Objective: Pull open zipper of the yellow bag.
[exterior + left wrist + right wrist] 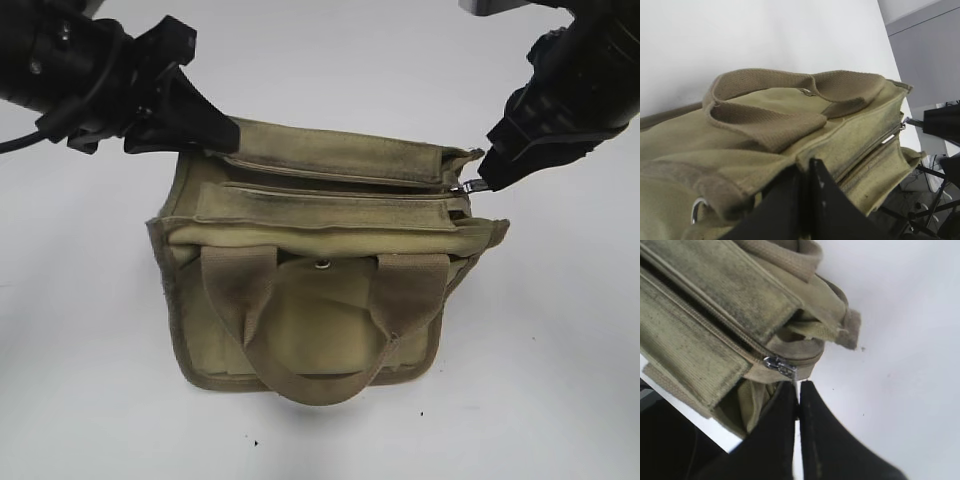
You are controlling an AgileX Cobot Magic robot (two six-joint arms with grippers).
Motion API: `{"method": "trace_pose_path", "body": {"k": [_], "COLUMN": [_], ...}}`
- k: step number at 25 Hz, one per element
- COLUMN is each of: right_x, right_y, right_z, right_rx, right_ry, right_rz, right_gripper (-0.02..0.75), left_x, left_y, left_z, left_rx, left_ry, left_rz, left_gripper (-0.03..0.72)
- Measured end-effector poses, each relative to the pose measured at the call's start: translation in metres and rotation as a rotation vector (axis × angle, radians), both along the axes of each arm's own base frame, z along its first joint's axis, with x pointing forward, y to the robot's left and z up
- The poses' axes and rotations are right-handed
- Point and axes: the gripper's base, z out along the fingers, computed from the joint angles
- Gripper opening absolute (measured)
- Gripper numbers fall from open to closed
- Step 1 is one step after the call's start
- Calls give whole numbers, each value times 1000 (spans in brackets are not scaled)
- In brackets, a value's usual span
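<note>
The yellow bag (310, 325) lies on the white table with its two loop handles (320, 385) towards the front. Its zipper (350, 182) runs along the top between two flaps and looks open, with the silvery pull tab (464, 187) at the right end. My left gripper (228, 133) is shut on the bag's top left edge, and the fabric fold runs in between its fingers (820, 185). My right gripper (478, 184) is shut at the right end. In the right wrist view its tips (798, 385) pinch the pull tab (782, 367).
White tabletop (560, 380) surrounds the bag on all sides. A round metal snap (322, 265) sits on the front panel between the handles. Past the table's far edge in the left wrist view stand dark stand legs (935, 200).
</note>
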Motion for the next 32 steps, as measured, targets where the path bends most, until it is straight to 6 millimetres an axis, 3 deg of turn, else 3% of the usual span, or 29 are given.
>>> {"method": "trace_pose_path", "body": {"k": [6, 9, 13, 16, 19, 26, 32], "right_x": [0, 0, -3, -11, -22, -74, -137], "right_y": [-2, -2, -6, -13, -20, -38, -59], "right_z": [-1, -1, -2, 0, 7, 13, 1], "right_rx": [3, 11, -5, -65, -104, -82, -56], "right_ry": [27, 39, 87, 146, 167, 145, 116], "right_rz": [-50, -90, -171, -206, -227, -264, -289], "right_gripper": [2, 38, 221, 391, 463, 482, 482], "left_x": [0, 0, -4, -13, -29, -86, -143], "left_y": [1, 1, 4, 11, 22, 56, 98], "left_z": [0, 0, 6, 23, 45, 83, 61], "left_rx": [9, 10, 40, 59, 111, 293, 509], "left_ry": [-7, -10, -49, -128, -243, -363, -285], "left_rz": [1, 0, -14, -19, -42, -99, -25], "left_gripper": [7, 12, 72, 202, 311, 351, 351]}}
